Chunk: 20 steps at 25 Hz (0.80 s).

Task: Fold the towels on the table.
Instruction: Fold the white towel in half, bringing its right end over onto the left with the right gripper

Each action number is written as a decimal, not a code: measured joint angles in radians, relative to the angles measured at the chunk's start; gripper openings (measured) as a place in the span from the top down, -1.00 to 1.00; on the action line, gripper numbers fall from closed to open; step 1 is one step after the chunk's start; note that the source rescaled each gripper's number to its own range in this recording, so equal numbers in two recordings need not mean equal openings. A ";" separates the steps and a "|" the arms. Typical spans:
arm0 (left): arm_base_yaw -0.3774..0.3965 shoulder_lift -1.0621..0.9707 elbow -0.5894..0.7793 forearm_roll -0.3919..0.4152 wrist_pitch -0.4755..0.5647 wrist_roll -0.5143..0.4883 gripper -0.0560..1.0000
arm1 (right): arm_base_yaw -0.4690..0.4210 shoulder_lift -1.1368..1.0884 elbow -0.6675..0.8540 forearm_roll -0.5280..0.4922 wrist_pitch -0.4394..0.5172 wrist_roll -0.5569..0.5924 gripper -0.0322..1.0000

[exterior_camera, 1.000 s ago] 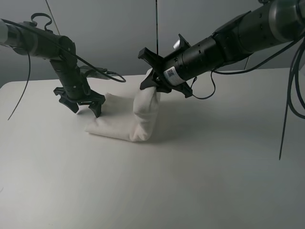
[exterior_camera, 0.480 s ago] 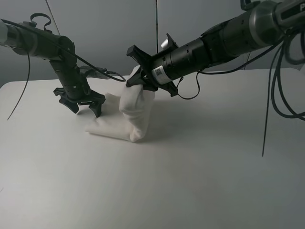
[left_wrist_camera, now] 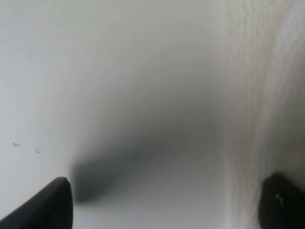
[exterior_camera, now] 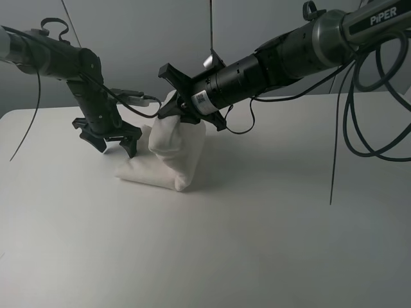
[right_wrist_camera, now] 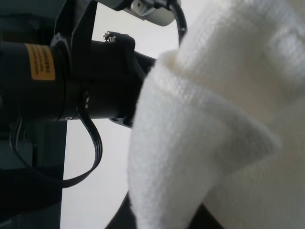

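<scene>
Only the high view shows the white terry cloth towel [exterior_camera: 168, 156] whole: bunched on the plain white counter [exterior_camera: 257, 244], one end lifted by the right fingers [exterior_camera: 174, 106] clamped on it. The right wrist view fills with its looped weave [right_wrist_camera: 200, 138]. The left fingers [exterior_camera: 110, 142] stand wide just beside it.

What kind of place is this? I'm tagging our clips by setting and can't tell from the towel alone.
Probably a robotics lab or test bench, not a home: two black cabled robot arms, a bare plain white smooth tabletop, a blank grey wall behind, and one white terry cloth towel as the only prop.
</scene>
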 joint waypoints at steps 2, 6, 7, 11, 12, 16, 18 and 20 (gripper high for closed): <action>0.000 0.006 -0.013 0.000 0.018 0.006 -1.00 | 0.000 0.000 0.000 0.000 0.002 0.000 0.94; 0.013 0.014 -0.059 0.000 0.077 0.014 -1.00 | 0.000 0.000 0.000 0.000 0.012 -0.002 0.94; 0.017 0.018 -0.075 0.005 0.092 0.016 -1.00 | 0.000 0.000 0.000 0.000 0.017 -0.002 0.94; 0.031 0.018 -0.140 0.029 0.157 0.037 -1.00 | 0.002 0.000 0.000 0.000 0.023 -0.008 0.94; 0.031 0.018 -0.157 0.045 0.172 0.042 -1.00 | 0.002 0.000 0.000 0.000 0.021 -0.008 0.94; 0.033 0.010 -0.209 0.086 0.229 0.059 -1.00 | 0.002 0.000 0.000 0.000 0.002 -0.010 0.94; 0.037 0.003 -0.232 0.092 0.248 0.062 -1.00 | 0.002 0.000 0.000 0.002 -0.007 -0.010 0.94; 0.051 -0.009 -0.251 0.094 0.268 0.068 -1.00 | 0.002 0.000 0.000 0.002 -0.012 -0.010 0.94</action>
